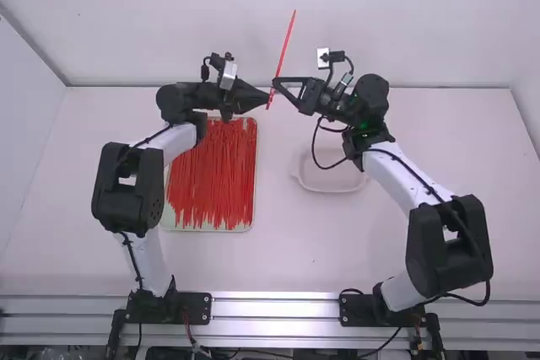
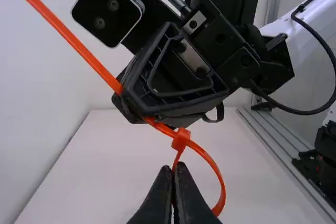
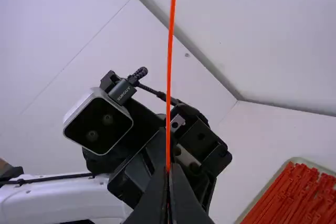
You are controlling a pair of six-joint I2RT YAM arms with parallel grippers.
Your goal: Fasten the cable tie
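Clamping cable tie, both jaws closed, loop partly hidden

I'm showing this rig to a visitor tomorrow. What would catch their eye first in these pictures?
The red-orange cable tie is held in the air over the table's far side. It is already looped through its head, and its tail slants upward. The left pincer and right pincer pinch it, tip to tip. Next comes the pile of red ties on a tray beside the left arm.

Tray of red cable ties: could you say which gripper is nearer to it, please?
Left. The left gripper hangs by the tray at its far corner; the right gripper lies beyond it.
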